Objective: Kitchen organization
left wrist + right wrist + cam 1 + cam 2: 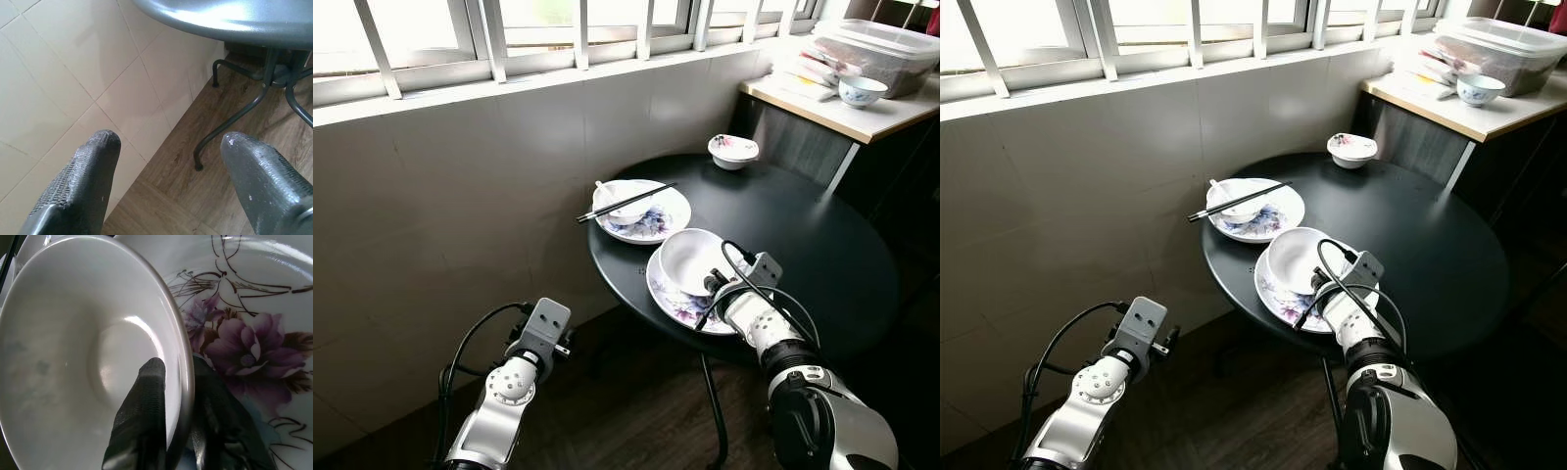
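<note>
A white bowl [690,259] sits on a floral plate [671,299] at the near edge of the round black table [803,235]. My right gripper [716,284] is shut on the bowl's near rim, one finger [144,416] inside and the other outside. Behind it a second floral plate [651,217] carries a small bowl with a spoon [607,196] and black chopsticks [626,203] laid across. A small patterned bowl [732,150] stands at the table's far side. My left gripper [166,147] hangs open low by the tiled wall, holding nothing.
A counter [842,108] at the back right holds a plastic container [881,49] and a blue-patterned bowl [860,91]. A tiled wall [440,196] under the window runs along the left. The table's metal legs [234,117] stand on the wooden floor.
</note>
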